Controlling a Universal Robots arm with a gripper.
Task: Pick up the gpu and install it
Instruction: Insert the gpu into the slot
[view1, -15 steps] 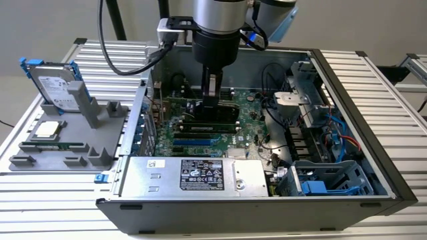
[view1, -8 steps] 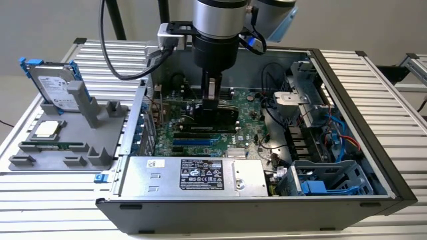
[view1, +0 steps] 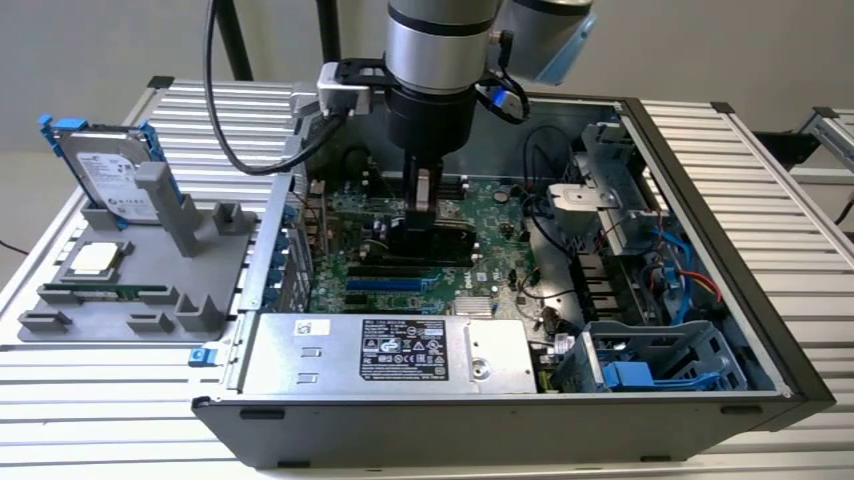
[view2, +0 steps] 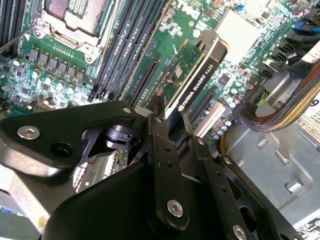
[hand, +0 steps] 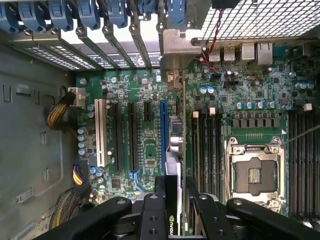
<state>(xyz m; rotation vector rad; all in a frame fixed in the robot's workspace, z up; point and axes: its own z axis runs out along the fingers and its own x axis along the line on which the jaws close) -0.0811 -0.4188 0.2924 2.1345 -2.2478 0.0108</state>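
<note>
— Over the open computer case (view1: 747, 330), where did the arm stand, and what did it carry?

— It hung straight down above the motherboard (view1: 501, 235), and the gripper (view1: 424, 222) was clamped on the gpu (view1: 430, 243). In the second wrist view the fingers (view2: 160, 137) pinched the card (view2: 192, 75) by its upper edge, black cooler on one face, green board on the other.

— So the card was off the parts tray?

— Yes. The grey tray (view1: 80, 335) at the exterior view's left held the hard drive (view1: 114, 175) with its blue rails and a processor (view1: 96, 258); the card was inside the case, on edge, low over the expansion slots.

— Seated?

— I could not tell. In the first wrist view its thin edge (hand: 172, 165) ran right beside the blue slot (hand: 163, 137), and whether the contacts had entered any slot was hidden by the gripper's own body (hand: 170, 220).

— Which way did it lie from the claw?

— Directly below it, long axis parallel to the slots, one end toward the rear bracket openings (hand: 125, 35) with their blue latches. The silver bracket (hand: 176, 47) stood up against that rear wall.

— And the judgement?

— Carrying appeared done; alignment of card edge to slot seemed the matter in hand.
</note>
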